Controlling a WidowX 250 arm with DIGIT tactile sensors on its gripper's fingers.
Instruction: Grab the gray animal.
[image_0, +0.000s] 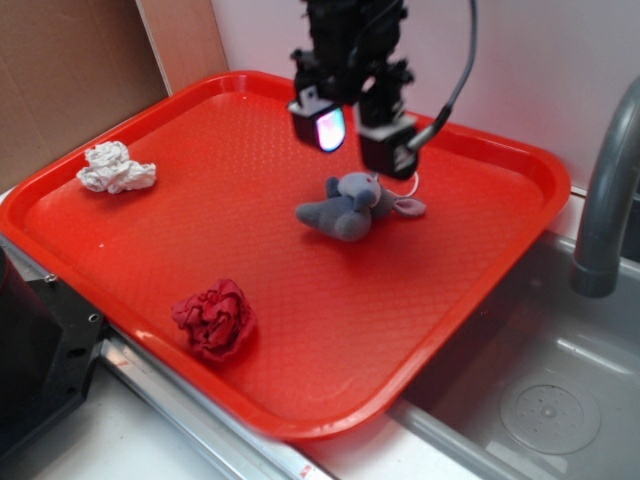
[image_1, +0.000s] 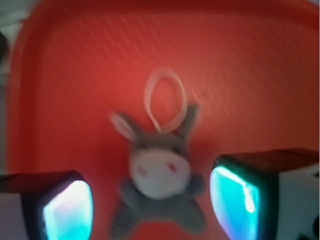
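Observation:
The gray animal (image_0: 352, 206) lies on the red tray (image_0: 220, 170), right of the tray's middle, a small plush with pale ears and a thin white loop cord. In the wrist view the gray animal (image_1: 159, 175) lies face up between my two fingers, its cord pointing away. My gripper (image_0: 352, 140) hangs just above and behind it, open, with nothing between the glowing pads (image_1: 235, 202). The wrist view is blurred, and the gripper (image_1: 152, 207) stands wider than the toy.
A white crumpled cloth wad (image_0: 116, 168) lies at the tray's left. A red wrinkly cloth ball (image_0: 214, 318) sits near the tray's front edge. A gray faucet (image_0: 606, 190) and sink basin (image_0: 540, 390) stand to the right. Brown cardboard (image_0: 70, 70) stands at the back left.

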